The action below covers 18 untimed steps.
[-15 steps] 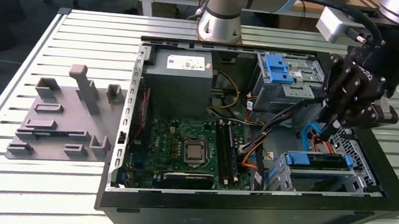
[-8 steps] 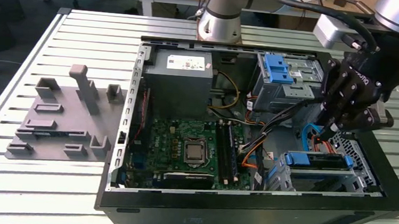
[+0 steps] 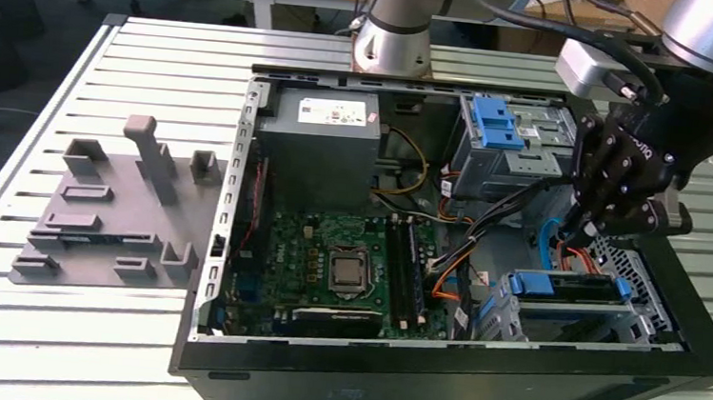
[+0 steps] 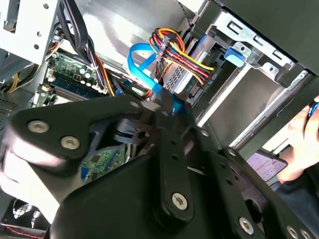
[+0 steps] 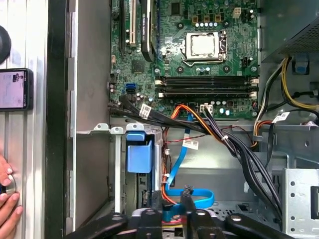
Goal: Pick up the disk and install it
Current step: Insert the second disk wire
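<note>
The disk (image 3: 569,287), silver with a blue plastic frame, lies in the metal drive cage at the open computer case's front corner, on the exterior view's right. Its blue frame (image 5: 139,155) also shows in the first wrist view, seated between the cage rails. My black gripper (image 3: 579,233) hangs just above and behind the cage, among the cables. Its fingertips (image 5: 187,193) are still partly open at a flat blue data cable (image 5: 192,198) that loops beside the disk. In the second wrist view the gripper (image 4: 167,107) is closing at that blue cable (image 4: 141,59) near a red, yellow and black power plug (image 4: 164,47).
A grey power supply box (image 3: 324,126) and the green motherboard (image 3: 339,266) fill the case's middle. A second drive cage with a blue latch (image 3: 503,126) stands behind the gripper. A grey moulded holder (image 3: 113,219) sits on the slatted table. A person's hand (image 5: 7,199) and a phone (image 5: 15,89) lie outside the case.
</note>
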Available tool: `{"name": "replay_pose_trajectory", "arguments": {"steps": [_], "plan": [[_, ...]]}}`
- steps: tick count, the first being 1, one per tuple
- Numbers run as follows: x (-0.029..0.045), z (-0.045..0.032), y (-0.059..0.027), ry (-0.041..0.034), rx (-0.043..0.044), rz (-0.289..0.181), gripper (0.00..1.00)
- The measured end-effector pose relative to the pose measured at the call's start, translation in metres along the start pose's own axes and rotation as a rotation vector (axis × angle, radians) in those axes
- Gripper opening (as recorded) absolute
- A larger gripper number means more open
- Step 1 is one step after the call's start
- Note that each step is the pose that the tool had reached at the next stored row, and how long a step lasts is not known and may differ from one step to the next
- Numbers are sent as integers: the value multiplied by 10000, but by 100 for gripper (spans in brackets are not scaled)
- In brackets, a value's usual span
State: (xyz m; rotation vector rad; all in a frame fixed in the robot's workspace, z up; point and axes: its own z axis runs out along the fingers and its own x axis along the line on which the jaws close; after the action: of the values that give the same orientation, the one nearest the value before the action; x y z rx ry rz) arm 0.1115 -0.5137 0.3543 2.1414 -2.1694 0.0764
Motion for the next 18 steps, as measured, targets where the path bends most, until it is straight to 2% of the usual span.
{"name": "replay_pose_trajectory", "arguments": {"steps": [1,2,3,6,9,12,13,14,18], "plan": [[0,0,0,1,0,0,24],[0,1,0,-1,0,0,24],[0,2,0,-2,0,0,17],[10,4,0,-4,0,0,16],[51,10,0,-3,5,-1,16],[85,26,-3,-10,48,-10,16],[89,31,-3,-43,65,-17,16],[92,34,-3,-120,75,-26,16],[108,49,-2,-543,94,-75,16]]}}
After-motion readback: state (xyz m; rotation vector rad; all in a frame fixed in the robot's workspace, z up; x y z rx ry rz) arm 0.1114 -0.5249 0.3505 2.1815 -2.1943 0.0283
